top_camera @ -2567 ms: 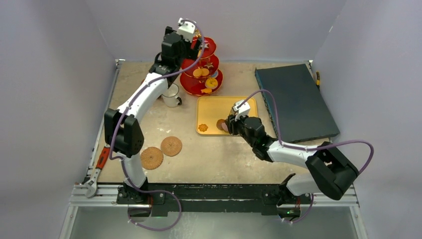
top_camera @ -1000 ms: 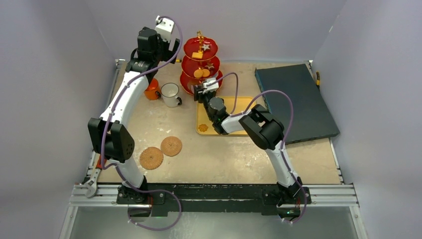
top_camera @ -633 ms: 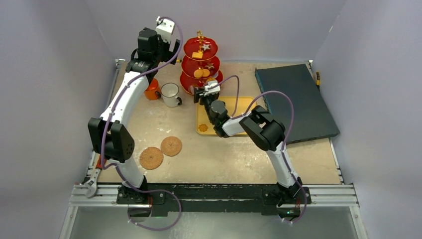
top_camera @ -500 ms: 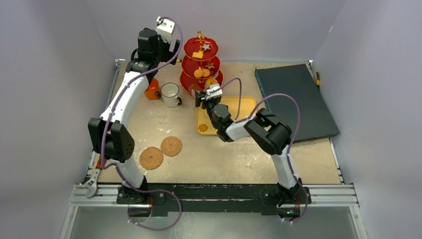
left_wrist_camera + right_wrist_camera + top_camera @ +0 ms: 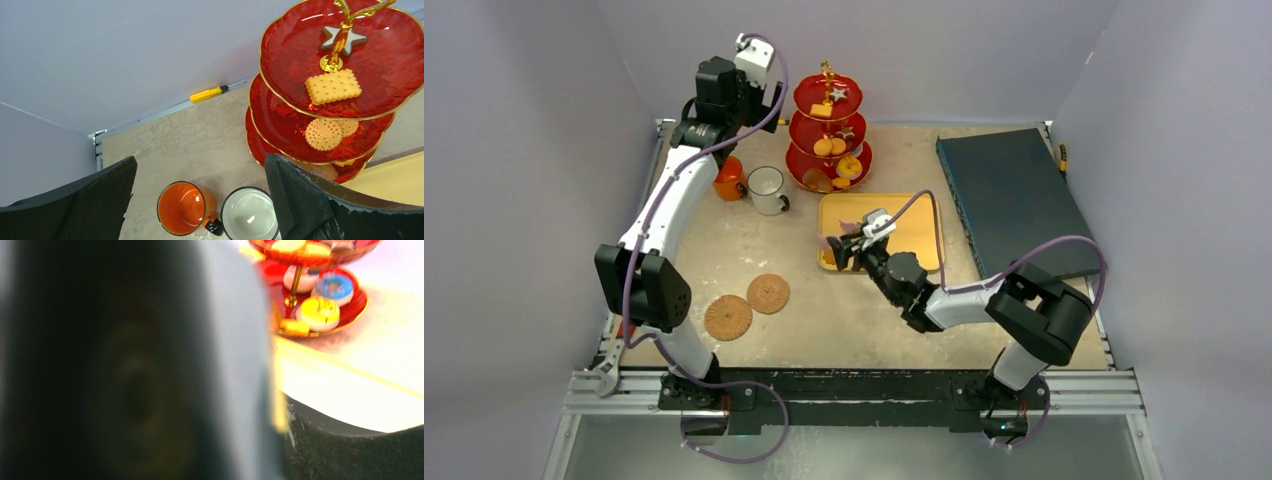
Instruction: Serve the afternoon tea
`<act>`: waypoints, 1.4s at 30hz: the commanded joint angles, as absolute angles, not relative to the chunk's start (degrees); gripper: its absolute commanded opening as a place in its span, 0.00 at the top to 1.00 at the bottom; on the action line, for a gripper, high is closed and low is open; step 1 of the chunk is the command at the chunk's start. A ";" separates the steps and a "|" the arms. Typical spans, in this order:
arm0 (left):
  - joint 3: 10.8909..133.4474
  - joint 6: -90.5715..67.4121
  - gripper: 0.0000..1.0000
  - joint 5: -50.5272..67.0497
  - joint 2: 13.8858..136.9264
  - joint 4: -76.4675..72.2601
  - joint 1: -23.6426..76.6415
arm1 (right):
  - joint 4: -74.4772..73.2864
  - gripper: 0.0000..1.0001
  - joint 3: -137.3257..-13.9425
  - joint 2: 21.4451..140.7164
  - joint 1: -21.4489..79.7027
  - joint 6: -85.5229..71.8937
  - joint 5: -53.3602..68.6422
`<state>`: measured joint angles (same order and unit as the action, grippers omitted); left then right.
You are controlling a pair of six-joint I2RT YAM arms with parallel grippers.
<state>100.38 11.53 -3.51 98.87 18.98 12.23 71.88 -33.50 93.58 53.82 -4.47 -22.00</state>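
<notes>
hovering left gripper wide open, empty, orange mug below; right gripper state unclear.

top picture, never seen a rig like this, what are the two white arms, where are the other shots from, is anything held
Two robot arms bolted to a table. The top picture looks down from above; the others come from a camera on each wrist. On the table: a red stand of biscuits, an orange mug, a white mug, a yellow tray, two round mats. The left gripper hangs open and empty above the mugs. The right gripper is low over the tray; its view is blurred, so whether it holds anything is unclear.
</notes>
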 commanded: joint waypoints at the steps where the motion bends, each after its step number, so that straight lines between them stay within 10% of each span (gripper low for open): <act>1: 99.67 11.08 0.01 -1.40 94.91 19.91 11.73 | 67.33 0.31 -30.35 90.10 55.33 -6.65 -19.43; 42: 99.93 11.49 0.01 -0.79 93.51 21.97 11.69 | 64.39 0.36 -32.93 96.63 54.13 -3.55 -22.43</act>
<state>99.46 11.57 -1.45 95.96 22.37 12.08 63.96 -32.12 96.49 54.68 -4.47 -20.45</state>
